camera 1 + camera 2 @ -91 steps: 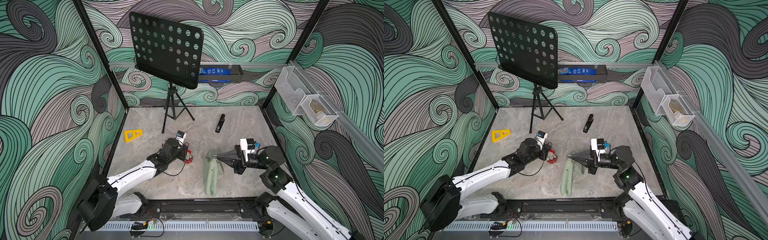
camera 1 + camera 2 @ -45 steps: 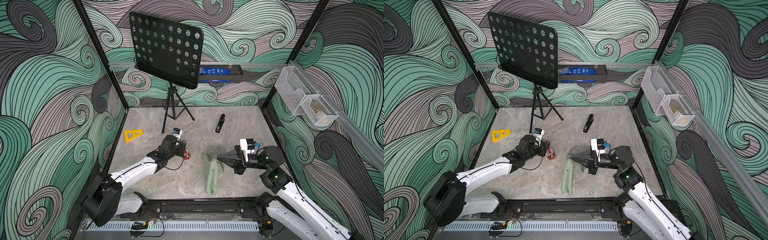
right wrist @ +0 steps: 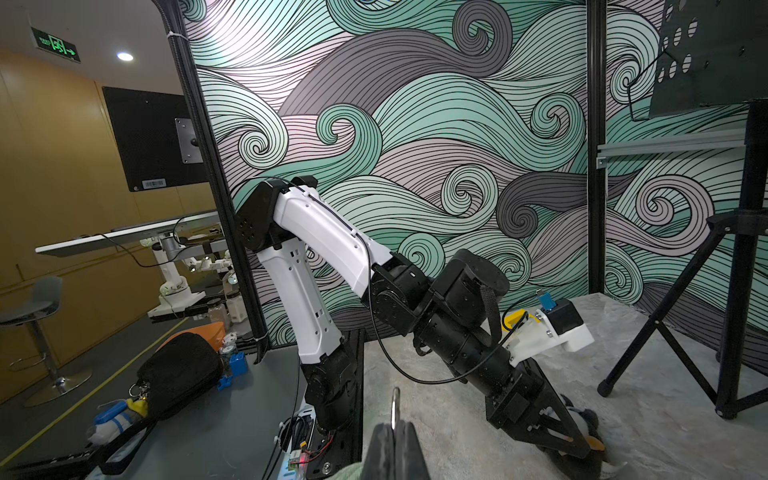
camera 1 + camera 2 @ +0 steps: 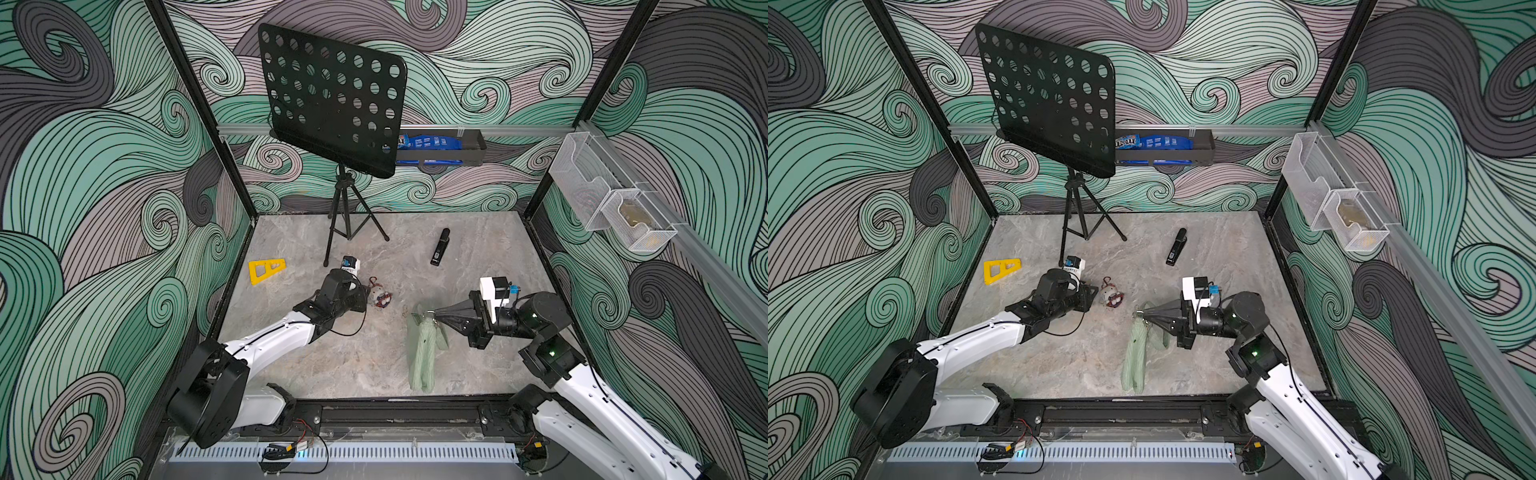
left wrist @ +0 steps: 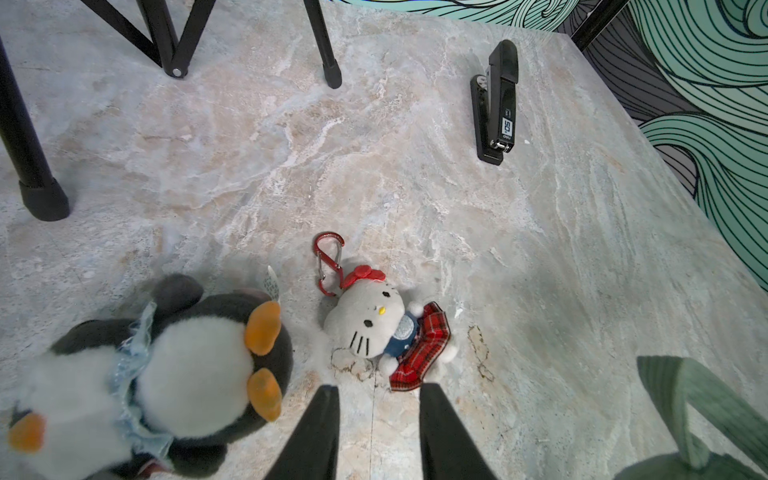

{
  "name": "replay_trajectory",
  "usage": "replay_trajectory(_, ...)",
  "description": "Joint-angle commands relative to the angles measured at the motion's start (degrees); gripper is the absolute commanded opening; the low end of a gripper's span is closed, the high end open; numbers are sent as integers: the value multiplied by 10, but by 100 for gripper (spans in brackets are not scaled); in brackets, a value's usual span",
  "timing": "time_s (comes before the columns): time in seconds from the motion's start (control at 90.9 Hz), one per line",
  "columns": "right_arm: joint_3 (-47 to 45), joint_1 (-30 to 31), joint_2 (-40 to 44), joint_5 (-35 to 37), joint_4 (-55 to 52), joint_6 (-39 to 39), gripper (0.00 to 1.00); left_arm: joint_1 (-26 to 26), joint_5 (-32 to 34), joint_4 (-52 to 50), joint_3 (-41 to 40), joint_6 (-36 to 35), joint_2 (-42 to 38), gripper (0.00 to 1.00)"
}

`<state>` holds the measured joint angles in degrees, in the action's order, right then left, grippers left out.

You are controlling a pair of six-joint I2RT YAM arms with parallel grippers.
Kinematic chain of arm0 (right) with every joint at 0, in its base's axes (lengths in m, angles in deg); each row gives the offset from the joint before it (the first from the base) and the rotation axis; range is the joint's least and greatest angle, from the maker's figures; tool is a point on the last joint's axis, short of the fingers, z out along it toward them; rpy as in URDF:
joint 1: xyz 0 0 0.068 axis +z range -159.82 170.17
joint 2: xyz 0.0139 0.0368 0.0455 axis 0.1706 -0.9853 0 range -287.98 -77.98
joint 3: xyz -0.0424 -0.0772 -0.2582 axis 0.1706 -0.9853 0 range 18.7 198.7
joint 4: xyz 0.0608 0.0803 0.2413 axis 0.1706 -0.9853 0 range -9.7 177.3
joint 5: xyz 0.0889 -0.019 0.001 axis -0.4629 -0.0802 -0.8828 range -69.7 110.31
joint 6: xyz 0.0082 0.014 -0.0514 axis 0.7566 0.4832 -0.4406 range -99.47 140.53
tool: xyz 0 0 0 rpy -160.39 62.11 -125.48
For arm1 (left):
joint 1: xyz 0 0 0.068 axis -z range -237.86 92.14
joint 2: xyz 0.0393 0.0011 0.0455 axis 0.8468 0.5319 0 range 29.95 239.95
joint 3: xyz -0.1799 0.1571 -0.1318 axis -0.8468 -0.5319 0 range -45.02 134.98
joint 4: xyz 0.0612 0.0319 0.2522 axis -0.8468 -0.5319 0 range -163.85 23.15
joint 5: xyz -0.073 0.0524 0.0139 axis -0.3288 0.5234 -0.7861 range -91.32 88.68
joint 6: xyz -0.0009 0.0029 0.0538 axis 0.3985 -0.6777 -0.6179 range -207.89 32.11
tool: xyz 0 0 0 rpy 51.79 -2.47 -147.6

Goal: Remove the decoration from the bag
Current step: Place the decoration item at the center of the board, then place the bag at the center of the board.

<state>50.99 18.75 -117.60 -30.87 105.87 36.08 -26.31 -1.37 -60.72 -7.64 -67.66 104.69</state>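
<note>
left end effector (image 5: pixel 379 388): part-open, empty, beside decoration (image 5: pixel 386 328) loose on desk (image 5: pixel 540 291) | right end effector (image 4: pixel 434 312): pinches bag (image 4: pixel 422 353) top as anchor | decoration apart from bag, likely done

The black stapler (image 5: pixel 496 99) on the desk has a small white label (image 5: pixel 508 124). It says "50" in big numbers. There is a tiny word under it, too small to read.

Outside the cage, a green sign (image 3: pixel 56 43) hangs up high. It shows a running man and an arrow, with small letters I cannot read.

A black board (image 3: pixel 153 137) on the wall has a white sticker (image 3: pixel 153 183) with barcode lines.

In a top view, a dark packet (image 4: pixel 1127 142) in the wall tray has white letters that look like "m&m's", and the blue packets (image 4: pixel 1165 142) beside it have print too blurry to read.

The penguin toy (image 5: pixel 187 365) has a little tag (image 5: pixel 271 282) with print too small to read.
</note>
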Motion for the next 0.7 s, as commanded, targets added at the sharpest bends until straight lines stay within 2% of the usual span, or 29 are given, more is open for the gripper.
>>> replay_trajectory(0.0, 0, -4, 6, 3, 18, 7, 0, -4, -26, -25, 20, 0, -24, 35)
replay_trajectory(0.187, 19, -8, 8, 33, -10, 11, 0, -5, -46, -70, 32, -10, -90, 39)
replay_trajectory(0.308, 52, -23, 22, 84, -46, 42, 0, -4, -44, -77, 22, -23, -147, 41)
replay_trajectory(0.561, 176, -58, 42, 231, -259, 20, 0, -4, -18, -97, -1, -35, -255, 44)
replay_trajectory(0.693, 177, -57, 70, 253, -290, 19, 0, -4, 3, -113, -4, -38, -287, 44)
